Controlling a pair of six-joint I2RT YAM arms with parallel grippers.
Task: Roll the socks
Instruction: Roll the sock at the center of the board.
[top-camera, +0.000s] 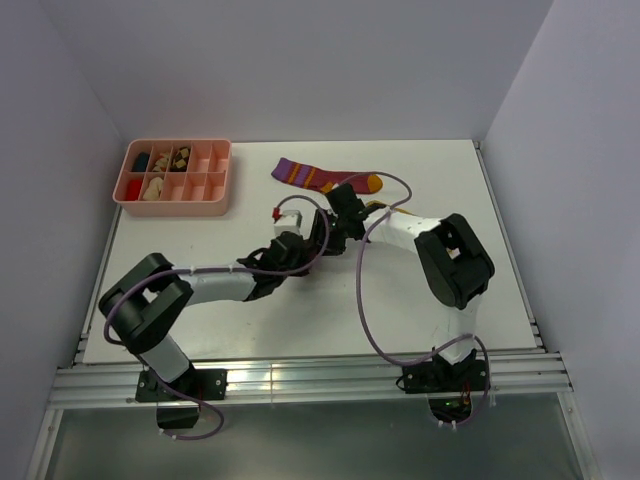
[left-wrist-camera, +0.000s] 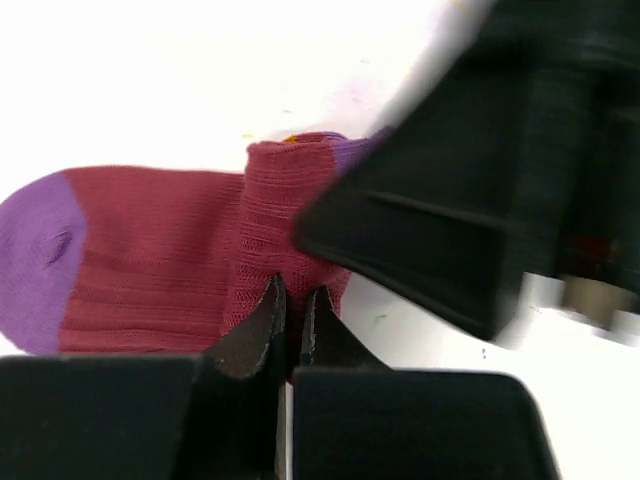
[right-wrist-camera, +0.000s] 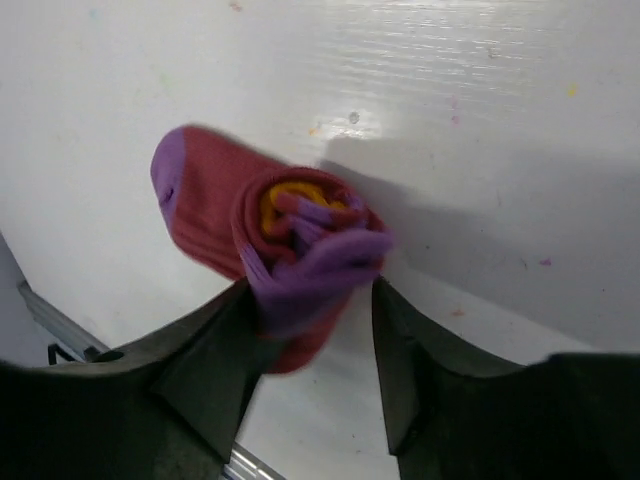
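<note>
White table (top-camera: 484, 317), grey walls. Pink divided tray (top-camera: 175, 207) sits far-left, with small tan and dark bits plus one blue piece in its rear compartments. Striped sock (top-camera: 320, 177) lies flat, far-centre. Maroon sock (right-wrist-camera: 290, 260) is rolled mid-table. Left gripper (left-wrist-camera: 292, 305) is pinched closed at its fold; right gripper (right-wrist-camera: 312, 290) has its jaws spread, straddling the roll.

Maroon sock (right-wrist-camera: 205, 215), purple cuff, orange inside: partly rolled, right of pink tray (top-camera: 170, 207), nearer. Striped sock (top-camera: 320, 177): flat, right of tray.
</note>
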